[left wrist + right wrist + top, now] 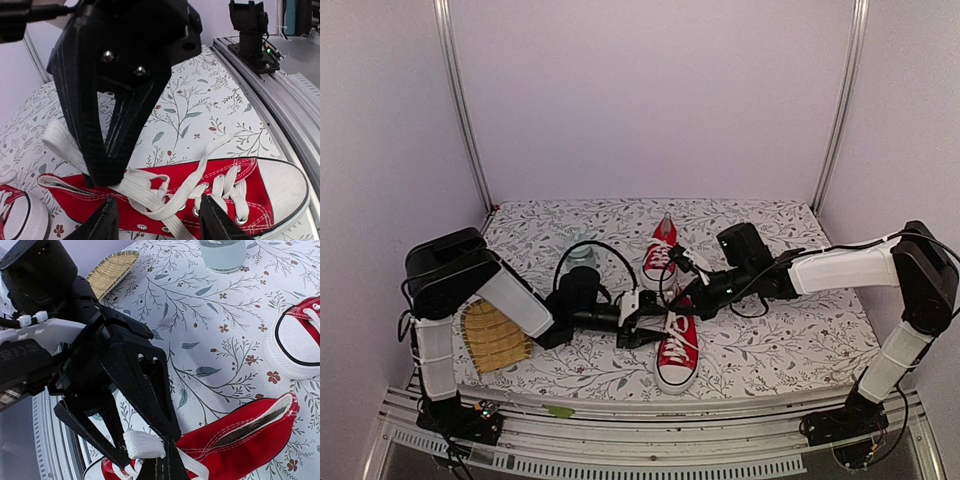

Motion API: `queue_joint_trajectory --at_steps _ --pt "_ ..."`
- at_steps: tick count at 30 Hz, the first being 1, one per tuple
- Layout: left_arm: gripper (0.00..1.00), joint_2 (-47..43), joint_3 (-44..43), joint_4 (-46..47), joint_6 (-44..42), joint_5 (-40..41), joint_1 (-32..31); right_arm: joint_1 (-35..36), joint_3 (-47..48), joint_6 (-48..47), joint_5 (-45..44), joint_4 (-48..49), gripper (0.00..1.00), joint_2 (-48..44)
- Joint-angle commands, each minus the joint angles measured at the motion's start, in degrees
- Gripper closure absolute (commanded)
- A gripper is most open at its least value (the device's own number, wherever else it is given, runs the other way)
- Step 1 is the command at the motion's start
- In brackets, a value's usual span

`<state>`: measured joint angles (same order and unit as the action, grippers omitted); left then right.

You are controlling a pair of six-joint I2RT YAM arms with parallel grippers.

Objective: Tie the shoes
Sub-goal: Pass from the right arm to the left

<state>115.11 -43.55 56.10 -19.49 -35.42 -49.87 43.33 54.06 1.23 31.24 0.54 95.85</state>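
Arms converge, left arm [515,300] jaws parted, right arm [845,268] jaws seemingly shut.

Far shoe [661,255] lies behind near shoe [677,364]; woven mat [495,335] lies left.

A cloth [780,340] printed with grey-green sprigs and small red flowers covers the tabletop. At about 8 o'clock on it, by its left edge, lies a woven straw-coloured mat [493,336], slightly tilted; the right wrist view shows its ribbed weave [111,271]. At about 10 o'clock stands a clear glass vessel [582,252] with pale contents, well apart from the mat. A ridged metal rail [650,440] runs along the 6 o'clock edge, with a small green scrap [560,411] on it. Two metal uprights [460,100] [842,100] rise at 11 and 1 o'clock against plain pale walls.
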Motion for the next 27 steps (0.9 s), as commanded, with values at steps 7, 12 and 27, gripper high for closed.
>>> queue_joint_trajectory --at_steps 7,12,27 --pt "0.5 3.11 -4.98 -3.95 -1.06 4.12 -0.24 0.87 2.41 -2.37 3.4 0.83 0.99 0.23" --pt "0.67 3.47 -5.71 -4.86 -1.41 3.4 -0.31 1.01 2.77 -2.69 3.66 0.62 0.99 0.38" --pt "0.96 3.02 -5.15 -6.2 -2.17 2.1 -0.34 -3.25 -2.39 1.18 2.4 -3.53 0.6 -9.15"
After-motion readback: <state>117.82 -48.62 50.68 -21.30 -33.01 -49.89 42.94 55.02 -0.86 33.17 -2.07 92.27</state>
